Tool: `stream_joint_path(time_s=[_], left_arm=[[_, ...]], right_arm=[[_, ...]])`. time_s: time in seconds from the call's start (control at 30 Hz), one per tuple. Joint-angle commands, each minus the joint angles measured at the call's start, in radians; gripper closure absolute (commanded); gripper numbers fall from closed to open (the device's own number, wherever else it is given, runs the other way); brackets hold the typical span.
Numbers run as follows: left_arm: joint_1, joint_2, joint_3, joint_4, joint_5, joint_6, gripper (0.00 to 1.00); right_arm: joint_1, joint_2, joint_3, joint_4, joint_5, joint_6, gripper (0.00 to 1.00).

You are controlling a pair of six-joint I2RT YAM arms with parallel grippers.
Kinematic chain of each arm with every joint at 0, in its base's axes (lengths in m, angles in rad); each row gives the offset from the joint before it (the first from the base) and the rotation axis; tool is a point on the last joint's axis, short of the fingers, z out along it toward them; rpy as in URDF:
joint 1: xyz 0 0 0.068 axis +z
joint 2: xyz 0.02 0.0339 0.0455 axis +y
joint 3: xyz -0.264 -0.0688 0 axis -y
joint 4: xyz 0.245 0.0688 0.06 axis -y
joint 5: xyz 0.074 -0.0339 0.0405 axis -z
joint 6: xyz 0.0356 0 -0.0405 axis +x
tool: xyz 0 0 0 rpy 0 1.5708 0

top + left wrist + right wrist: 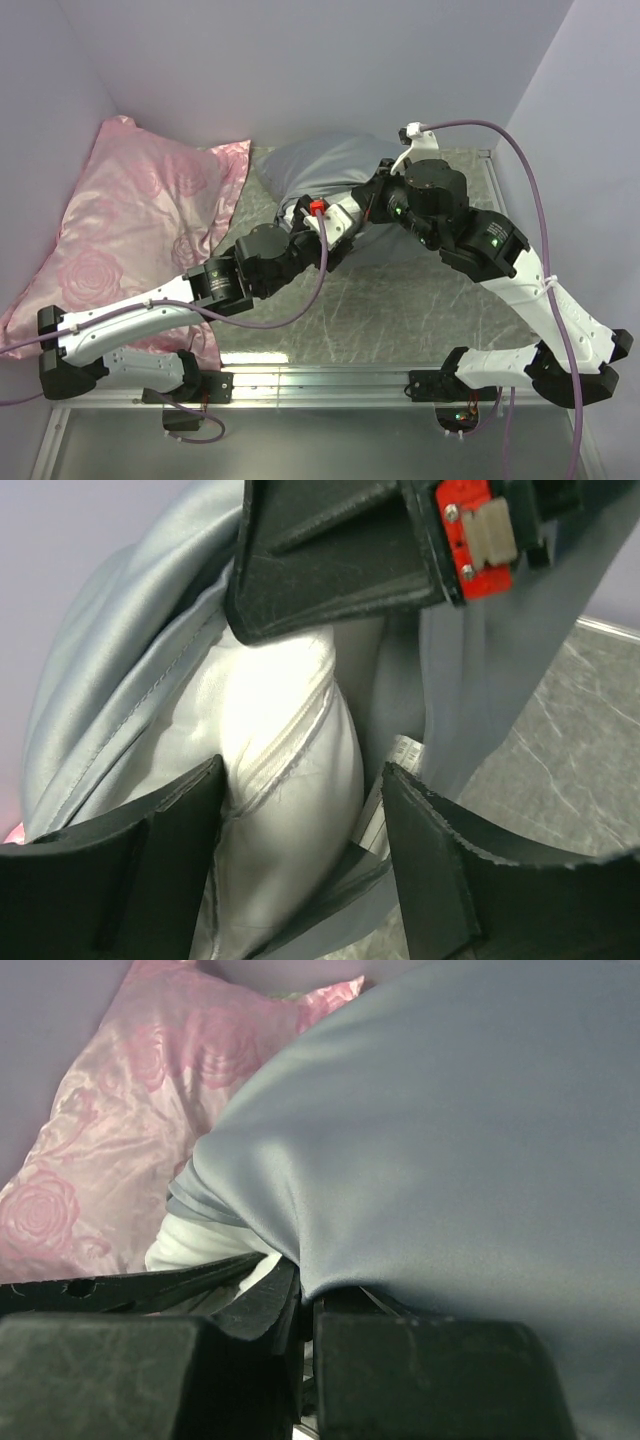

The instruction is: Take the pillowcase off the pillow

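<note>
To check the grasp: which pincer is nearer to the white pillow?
Left. The left pincer, open, straddles the pillow at its bare corner; the right pincer, close by, is shut on the pillowcase.
</note>
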Motion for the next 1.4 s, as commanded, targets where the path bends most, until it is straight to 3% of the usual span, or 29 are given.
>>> stream_joint_path(time_s=[0.0, 0.33, 0.5, 0.67, 0.77, 0.83, 0.87, 0.93, 0.97, 1.0, 1.13, 1.23, 1.27, 1.37], left_arm=[[-0.025, 0.025, -0.024, 0.057, -0.096, -0.01, 0.3], [-0.027, 0.054, -0.026, 0.266, -0.401, 0.047, 0.23], [-0.022, 0.063, -0.008, 0.255, -0.344, 0.059, 0.19], [-0.019, 0.151, 0.063, 0.139, -0.26, 0.084, 0.16], [-0.012, 0.155, 0.032, 0.203, -0.306, 0.114, 0.15], [0.001, 0.161, 0.032, 0.218, -0.32, 0.108, 0.23], [0.007, 0.161, 0.037, 0.233, -0.327, 0.101, 0.44], [0.022, 0.164, 0.055, 0.24, -0.321, 0.081, 0.72], [0.027, 0.169, 0.067, 0.238, -0.326, 0.072, 0.93], [0.038, 0.175, 0.084, 0.209, -0.318, 0.046, 1.0], [0.058, 0.197, 0.144, 0.157, -0.323, 0.004, 1.0], [0.117, 0.194, 0.178, 0.061, -0.279, -0.126, 1.0], [0.155, 0.189, 0.184, 0.039, -0.26, -0.161, 1.0], [0.192, 0.186, 0.213, -0.019, -0.243, -0.26, 1.0]], right_arm=[[0.028, -0.007, 0.081, 0.152, -0.006, -0.008, 1.0], [0.103, -0.028, 0.017, 0.154, 0.045, -0.005, 1.0], [0.105, -0.053, -0.006, 0.158, 0.029, -0.001, 1.0], [0.118, -0.035, 0.061, 0.126, 0.035, -0.014, 1.0], [0.12, -0.034, 0.084, 0.121, 0.02, -0.017, 1.0], [0.12, -0.036, 0.083, 0.126, -0.003, -0.016, 1.0], [0.118, -0.035, 0.074, 0.129, -0.005, -0.014, 1.0], [0.121, -0.036, 0.062, 0.134, -0.006, -0.007, 1.0], [0.121, -0.039, 0.045, 0.144, -0.002, -0.005, 1.0], [0.12, -0.041, 0.038, 0.147, 0.0, -0.005, 1.0], [0.12, -0.036, 0.052, 0.134, 0.04, -0.022, 1.0], [0.118, -0.048, 0.094, 0.109, 0.087, -0.051, 0.67], [0.117, -0.056, 0.103, 0.109, 0.088, -0.068, 0.5], [0.118, -0.105, 0.08, 0.112, 0.086, -0.083, 0.36]])
